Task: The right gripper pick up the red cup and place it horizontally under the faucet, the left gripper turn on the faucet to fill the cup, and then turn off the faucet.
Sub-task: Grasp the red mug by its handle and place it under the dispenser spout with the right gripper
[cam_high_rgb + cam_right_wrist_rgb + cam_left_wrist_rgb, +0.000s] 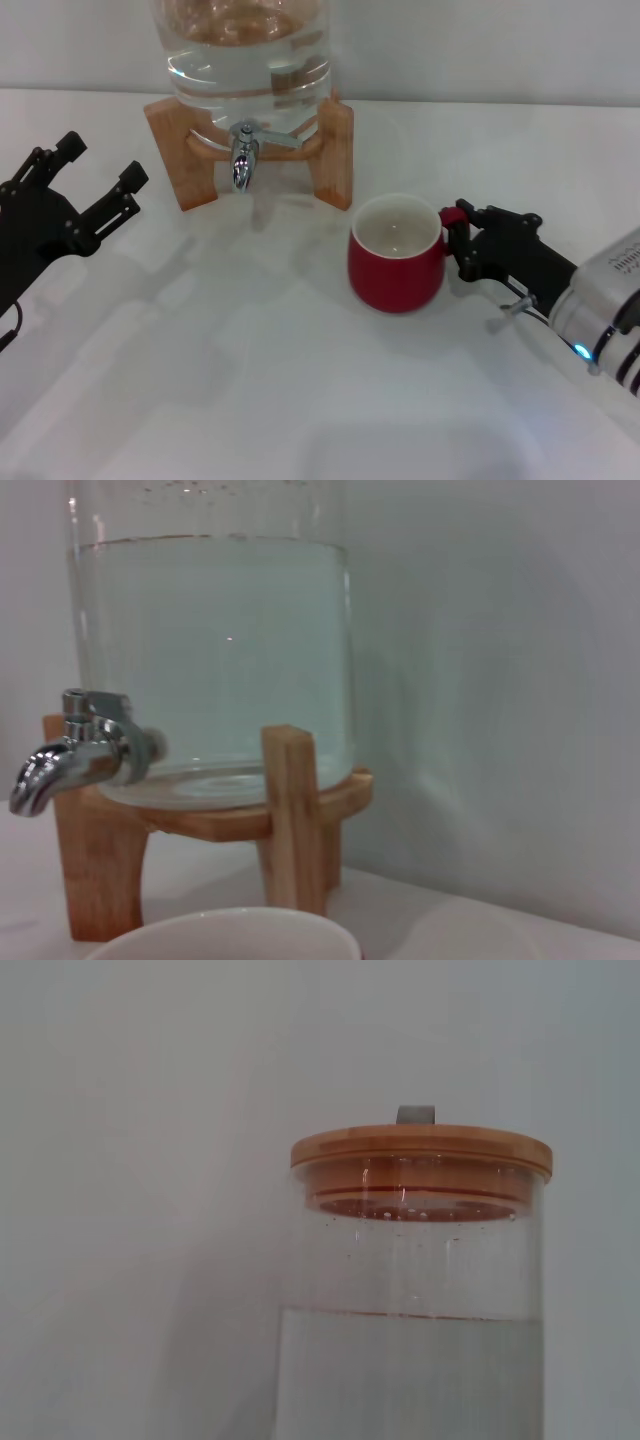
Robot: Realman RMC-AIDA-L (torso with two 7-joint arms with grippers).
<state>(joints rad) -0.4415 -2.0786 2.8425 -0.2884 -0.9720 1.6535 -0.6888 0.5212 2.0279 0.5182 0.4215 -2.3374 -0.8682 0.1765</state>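
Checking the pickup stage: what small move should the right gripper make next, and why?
Probably lift and carry it toward the faucet: the right gripper looks closed on the handle of the red cup, which sits on the table off to the spout's right; the left gripper waits open.

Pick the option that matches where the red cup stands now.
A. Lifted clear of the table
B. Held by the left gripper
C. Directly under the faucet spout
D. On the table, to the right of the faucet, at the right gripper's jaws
D: the red cup sits upright on the table, right of the faucet, its handle at the right gripper.
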